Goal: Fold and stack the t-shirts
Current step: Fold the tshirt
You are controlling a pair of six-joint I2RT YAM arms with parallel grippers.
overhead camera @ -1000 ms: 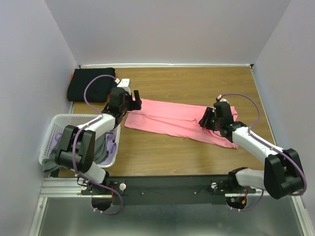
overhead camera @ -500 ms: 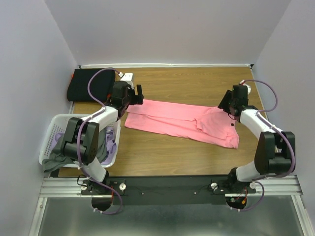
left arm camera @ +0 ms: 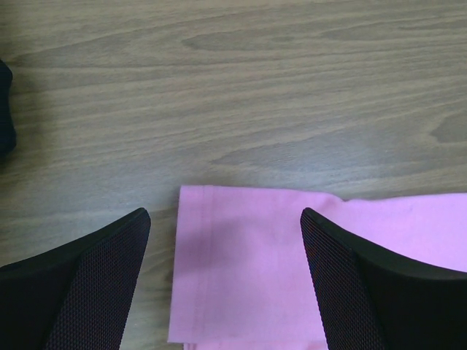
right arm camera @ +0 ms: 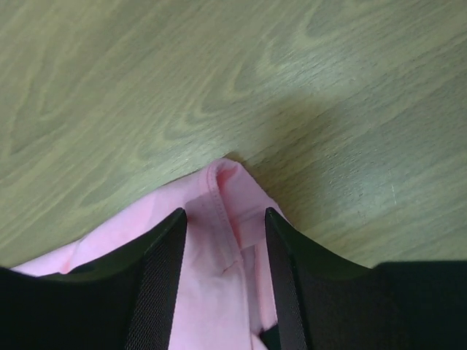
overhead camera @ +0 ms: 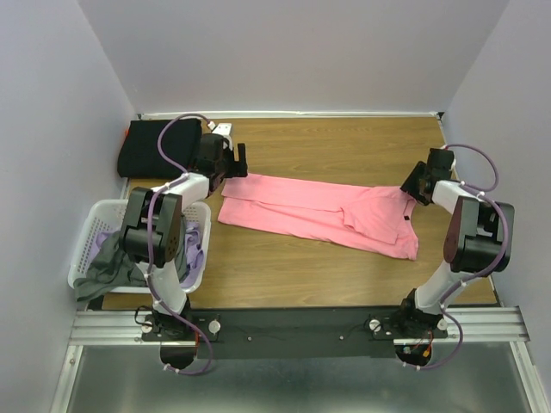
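Lying on the wood table point(overhead camera: 344, 146) is a pink tee point(overhead camera: 301, 206); the basket point(overhead camera: 86, 232) shows only from above. Left gripper point(left arm camera: 222, 219) is wide; right gripper point(right arm camera: 226, 215) sits around a fold, hold unclear.

Soft, even light fills the top view, with no glare and barely any shadow. The wrist views are duller. The right one has a greenish cast and a soft shadow on the table point(right arm camera: 321, 146) right of centre. Wood grain and the mesh on the fingers point(left arm camera: 80, 292) read sharp.

Black t-shirt point(left arm camera: 4, 109) mostly beyond left wrist view's edge
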